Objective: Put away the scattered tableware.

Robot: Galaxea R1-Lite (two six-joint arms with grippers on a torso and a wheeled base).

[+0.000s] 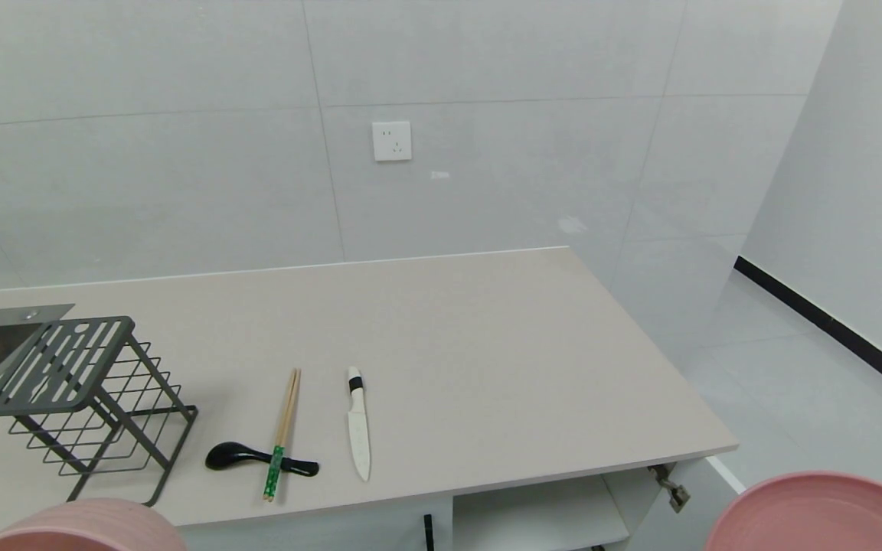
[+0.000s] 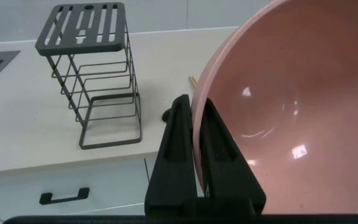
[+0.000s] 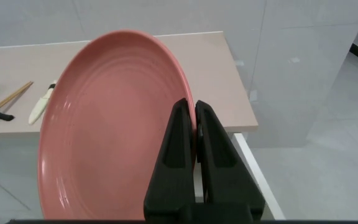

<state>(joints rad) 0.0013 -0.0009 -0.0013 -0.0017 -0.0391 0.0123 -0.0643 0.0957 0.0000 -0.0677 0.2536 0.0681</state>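
The counter (image 1: 487, 344) bears a wire rack (image 1: 89, 398) at its near left. Off its near right corner, the right gripper (image 3: 191, 112) clamps the pink plate (image 3: 110, 124) by the rim; the left gripper (image 2: 196, 109) pinches the pink bowl (image 2: 291, 106) by the rim, near the rack. Both are best carried level and clear of the rack. The knife (image 1: 358, 425) lies near-to-far, tip nearest. Just to its left, the chopsticks (image 1: 282, 432) run likewise, crossing the left-right black spoon (image 1: 257, 458).
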